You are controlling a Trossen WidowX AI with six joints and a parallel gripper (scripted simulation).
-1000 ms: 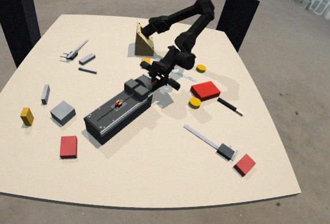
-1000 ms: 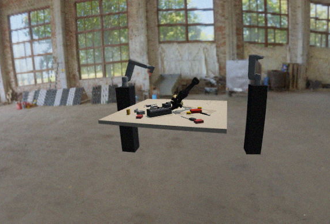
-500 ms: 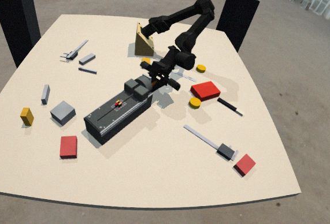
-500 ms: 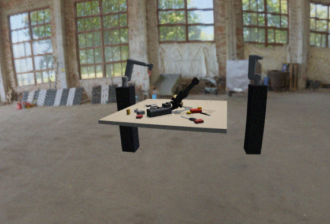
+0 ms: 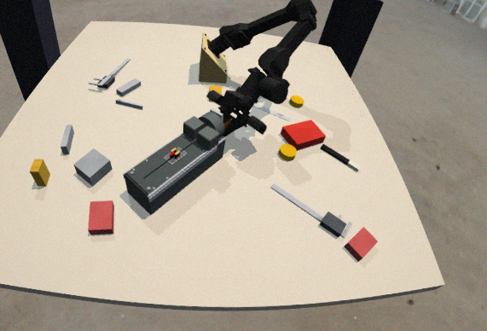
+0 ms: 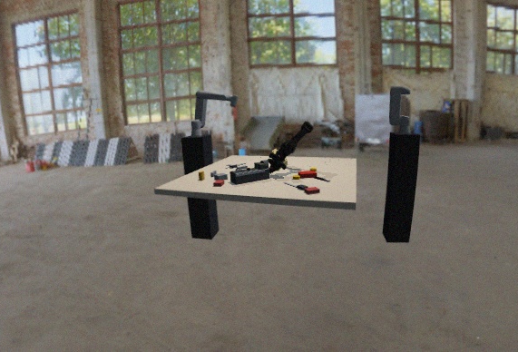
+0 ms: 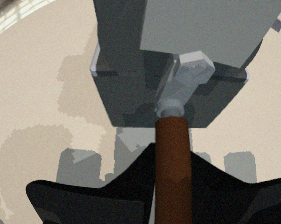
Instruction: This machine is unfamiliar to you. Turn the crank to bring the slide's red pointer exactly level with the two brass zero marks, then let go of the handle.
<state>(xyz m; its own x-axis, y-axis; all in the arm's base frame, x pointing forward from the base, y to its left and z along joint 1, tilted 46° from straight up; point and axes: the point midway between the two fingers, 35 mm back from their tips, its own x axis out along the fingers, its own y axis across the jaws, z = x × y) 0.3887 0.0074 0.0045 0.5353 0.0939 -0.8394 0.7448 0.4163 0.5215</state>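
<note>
The machine (image 5: 188,168) (image 6: 249,175) is a long dark box with two grey blocks near its crank end. On its slotted top, the small red pointer (image 5: 172,154) sits at the two brass zero marks (image 5: 177,153), seemingly a touch toward the lower left; it is too small to tell whether it is exactly level. The grey crank arm (image 7: 195,75) tilts up to the right in the wrist view, and the brown handle (image 7: 173,145) points toward the camera. My gripper (image 7: 164,148) (image 5: 230,124) is shut on the handle, one black finger on each side. The fingertips are partly hidden in the top and exterior views.
A red block (image 5: 304,133) and a yellow disc (image 5: 287,152) lie right of the gripper. A grey block (image 5: 93,166) and a red block (image 5: 101,217) lie left of the machine. A caliper (image 5: 333,223) lies at the front right. The arm's tan mount (image 5: 212,68) stands behind.
</note>
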